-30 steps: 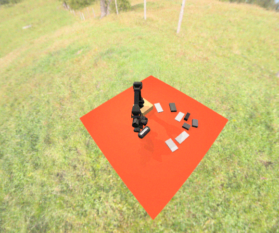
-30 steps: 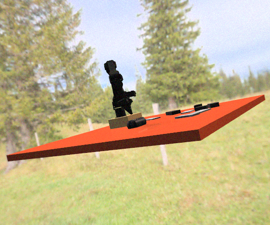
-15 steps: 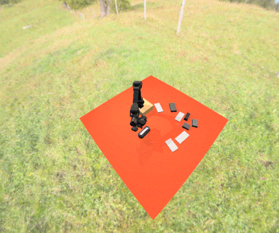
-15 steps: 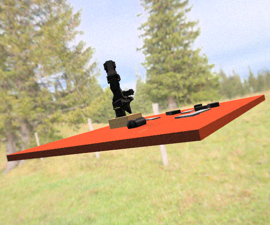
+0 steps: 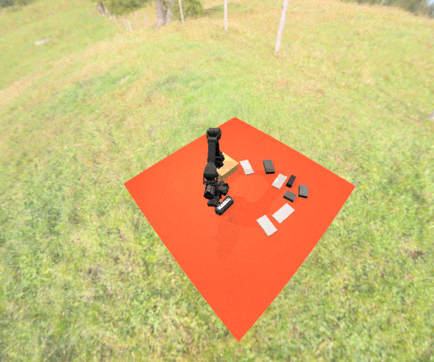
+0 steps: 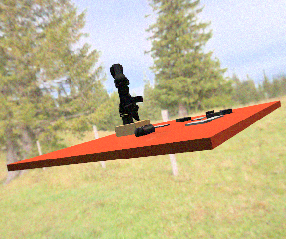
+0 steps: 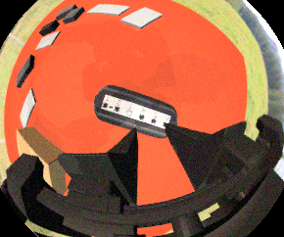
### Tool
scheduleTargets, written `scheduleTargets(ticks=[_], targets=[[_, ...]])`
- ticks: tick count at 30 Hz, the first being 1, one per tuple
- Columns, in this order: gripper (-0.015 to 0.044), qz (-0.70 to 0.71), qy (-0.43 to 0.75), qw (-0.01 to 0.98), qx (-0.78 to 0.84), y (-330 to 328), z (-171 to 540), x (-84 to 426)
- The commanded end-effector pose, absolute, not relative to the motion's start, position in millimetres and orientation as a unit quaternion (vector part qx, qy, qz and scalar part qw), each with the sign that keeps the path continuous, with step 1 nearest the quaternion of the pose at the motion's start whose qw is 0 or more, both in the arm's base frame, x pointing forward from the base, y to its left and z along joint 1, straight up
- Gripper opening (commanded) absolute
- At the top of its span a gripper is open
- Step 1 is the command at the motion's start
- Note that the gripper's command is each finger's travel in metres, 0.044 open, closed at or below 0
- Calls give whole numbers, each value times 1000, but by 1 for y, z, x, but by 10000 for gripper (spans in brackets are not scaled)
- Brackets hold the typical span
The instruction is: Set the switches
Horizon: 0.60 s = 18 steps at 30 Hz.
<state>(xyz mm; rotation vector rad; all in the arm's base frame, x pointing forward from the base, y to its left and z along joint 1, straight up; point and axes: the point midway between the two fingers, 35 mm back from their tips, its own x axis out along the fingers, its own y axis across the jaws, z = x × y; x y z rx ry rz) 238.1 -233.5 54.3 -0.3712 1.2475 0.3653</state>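
Claw, part-spread, empty; controller unit, label-up: read all six squares unobstructed before you centre, square up and grip for righting.

Blk arm folded up tall, upper end high, wrist bent down. Gripper low, tips pointing down, fingers partly open w/ visible gap betw. tips, nothing held. Both fingers in wrist cam, tapering to pts; finger gap hard to see in ext. view.
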Motion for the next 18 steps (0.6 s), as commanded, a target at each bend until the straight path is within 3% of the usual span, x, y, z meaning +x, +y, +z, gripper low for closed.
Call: scheduleTargets(ticks=[1, 8, 18], targets=[[263, 282, 573, 703, -313, -245, 54, 247], [440, 477, 506, 515, -502, -263, 54, 261], [440, 495, 495, 494, -515, -264, 53, 263]])
